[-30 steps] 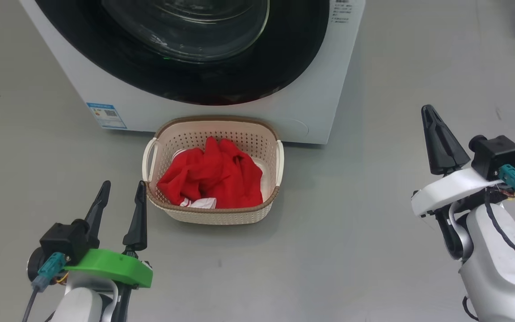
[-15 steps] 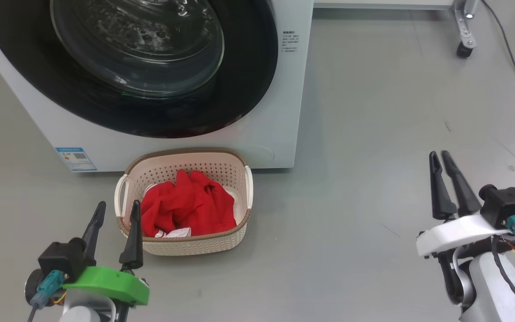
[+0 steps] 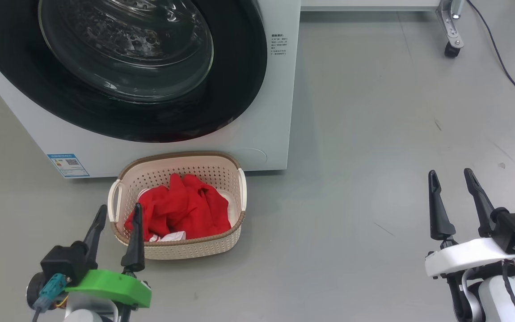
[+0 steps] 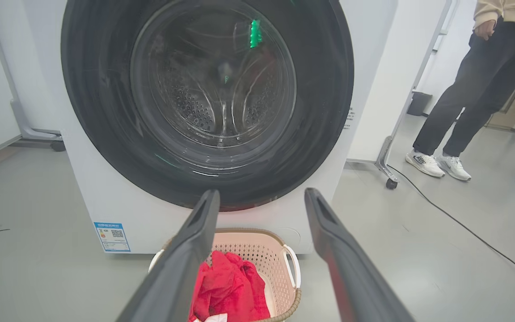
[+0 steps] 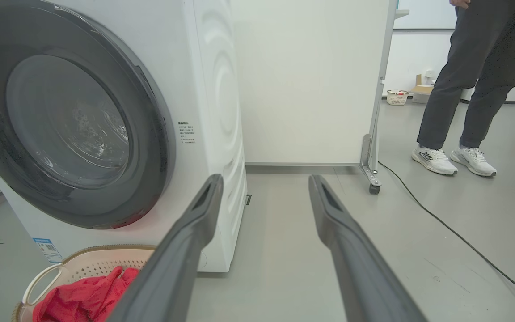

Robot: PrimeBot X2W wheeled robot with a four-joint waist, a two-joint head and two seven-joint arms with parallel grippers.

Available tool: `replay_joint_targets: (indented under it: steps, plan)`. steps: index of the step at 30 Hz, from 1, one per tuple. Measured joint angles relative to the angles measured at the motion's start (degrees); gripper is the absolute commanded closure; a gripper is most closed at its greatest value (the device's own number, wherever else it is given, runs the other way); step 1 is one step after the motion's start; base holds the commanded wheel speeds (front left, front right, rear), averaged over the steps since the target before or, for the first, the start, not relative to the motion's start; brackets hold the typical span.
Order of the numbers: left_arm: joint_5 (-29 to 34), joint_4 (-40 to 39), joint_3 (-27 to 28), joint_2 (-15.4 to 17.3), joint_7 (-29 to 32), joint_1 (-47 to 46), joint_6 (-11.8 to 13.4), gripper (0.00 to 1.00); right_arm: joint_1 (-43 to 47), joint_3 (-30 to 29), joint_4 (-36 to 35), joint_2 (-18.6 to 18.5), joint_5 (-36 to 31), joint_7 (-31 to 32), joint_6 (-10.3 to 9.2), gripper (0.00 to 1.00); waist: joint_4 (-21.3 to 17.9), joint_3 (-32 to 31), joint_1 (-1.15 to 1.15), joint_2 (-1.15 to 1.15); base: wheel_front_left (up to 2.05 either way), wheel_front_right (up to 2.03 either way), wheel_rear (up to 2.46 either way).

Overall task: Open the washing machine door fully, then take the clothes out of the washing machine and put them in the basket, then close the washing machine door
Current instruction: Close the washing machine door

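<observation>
The right gripper point(image 3: 449, 171) has its jaws spread now and empty; a second ago they were pressed together. The left gripper point(image 3: 120, 206) keeps its jaws spread by the basket point(image 3: 177, 156), which holds the clothes point(image 3: 186, 210). The washing machine door point(image 3: 239, 89) looks shut.

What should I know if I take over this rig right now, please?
Left claw: open, empty, low by the basket's left end.
Right claw: open, empty, over the floor to the right.
Things: the red garment and white garment lie in the basket, which stands before the washing machine. The washing machine door looks shut.
Done: clothes in the basket, door closed, none seen through the glass.
Left: apparently nothing; perhaps check the latch. A person stands to the right.
</observation>
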Motion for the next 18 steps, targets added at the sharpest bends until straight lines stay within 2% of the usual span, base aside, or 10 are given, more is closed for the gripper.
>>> replay_joint_targets:
  steps: [18]
  plan:
    - [1.25,0.15,-0.56,-0.13,0.00,0.02,0.00,0.00,2.94,-0.77,-3.01,1.24,-1.13,0.00,0.07,0.00,0.44,0.24,0.00,0.00,0.00,0.00,0.00]
